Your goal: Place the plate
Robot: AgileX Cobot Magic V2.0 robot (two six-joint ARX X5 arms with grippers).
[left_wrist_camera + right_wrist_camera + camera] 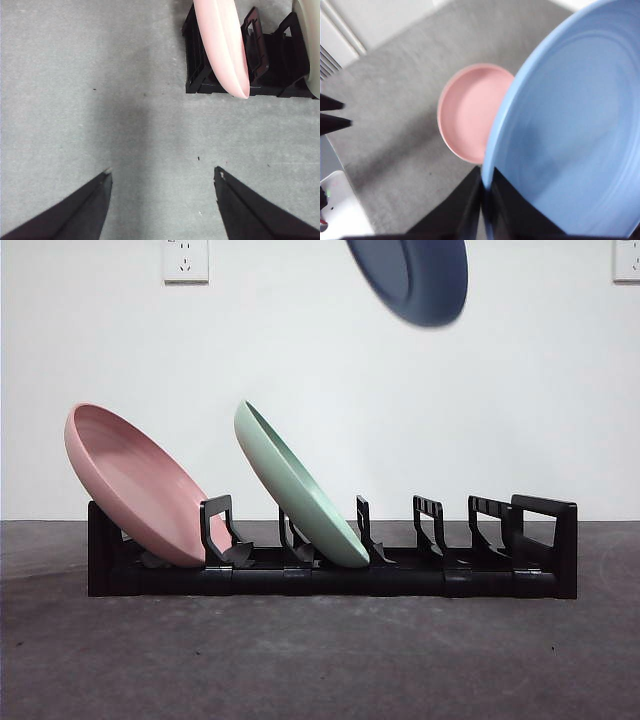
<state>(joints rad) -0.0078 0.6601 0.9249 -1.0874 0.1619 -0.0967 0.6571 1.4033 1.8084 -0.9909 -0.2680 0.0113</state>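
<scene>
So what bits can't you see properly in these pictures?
- Blue plate: front view's top edge cuts it off, arm unseen.
- Green plate: left wrist view's side edge crops it to a sliver.
- Rack: the blue plate hides it in the right wrist view.

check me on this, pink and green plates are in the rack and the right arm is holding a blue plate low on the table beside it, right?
Not quite. The blue plate is not on the table: the front view shows it high in the air above the rack. The rest holds: the pink plate and green plate lean in the rack, and the right gripper is shut on the blue plate's rim.
</scene>
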